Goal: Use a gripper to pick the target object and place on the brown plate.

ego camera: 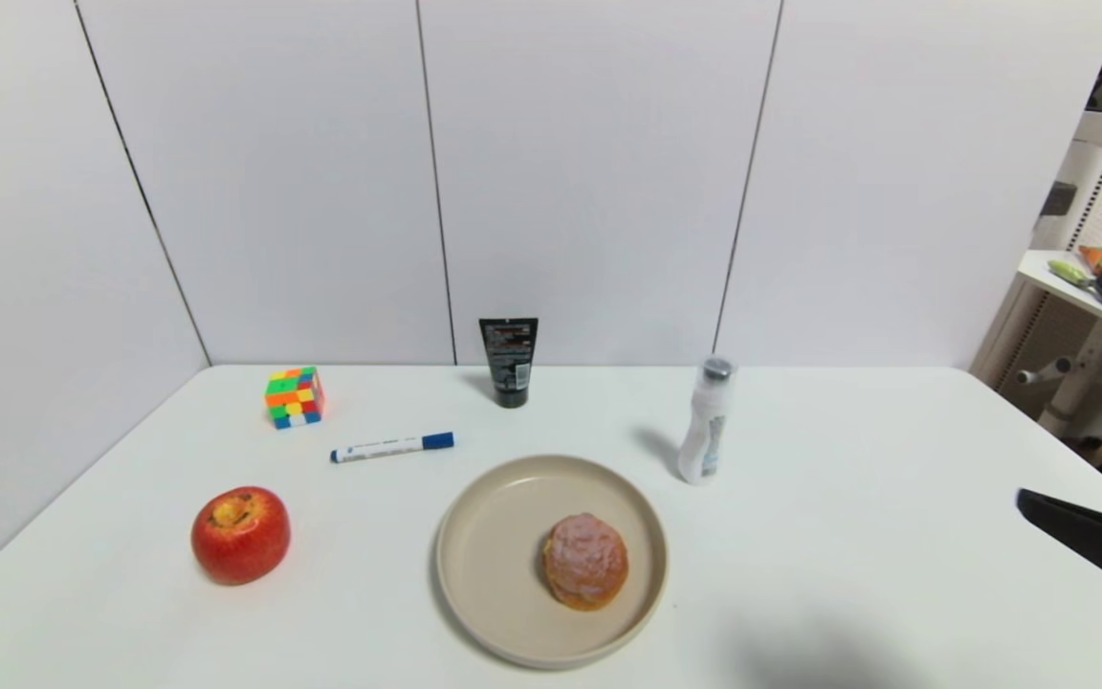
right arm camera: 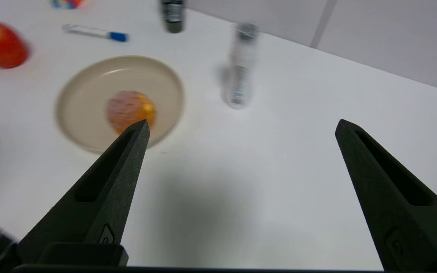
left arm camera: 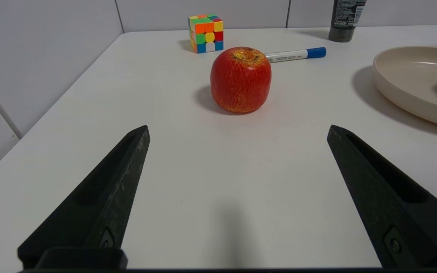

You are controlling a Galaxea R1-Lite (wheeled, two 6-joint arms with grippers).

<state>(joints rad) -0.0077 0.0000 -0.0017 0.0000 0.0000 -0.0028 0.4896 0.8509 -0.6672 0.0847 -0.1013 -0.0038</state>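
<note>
The golden-brown bun with a pinkish sugared top (ego camera: 585, 560) lies on the beige-tan plate (ego camera: 486, 565), right of the plate's middle. It also shows in the right wrist view (right arm camera: 129, 110) on the plate (right arm camera: 85, 102). My right gripper (right arm camera: 241, 129) is open and empty, above bare table to the right of the plate; one black finger (ego camera: 1087, 536) shows at the head view's right edge. My left gripper (left arm camera: 238, 129) is open and empty, low over the table near the front left, facing the red apple (left arm camera: 240, 79). The plate's rim (left arm camera: 400, 87) shows there too.
A red apple (ego camera: 240, 534) sits left of the plate. A blue-capped marker (ego camera: 391, 447), a colour cube (ego camera: 294, 396), a black tube (ego camera: 509, 362) and a clear bottle (ego camera: 707, 421) stand behind the plate. White walls close the back and left.
</note>
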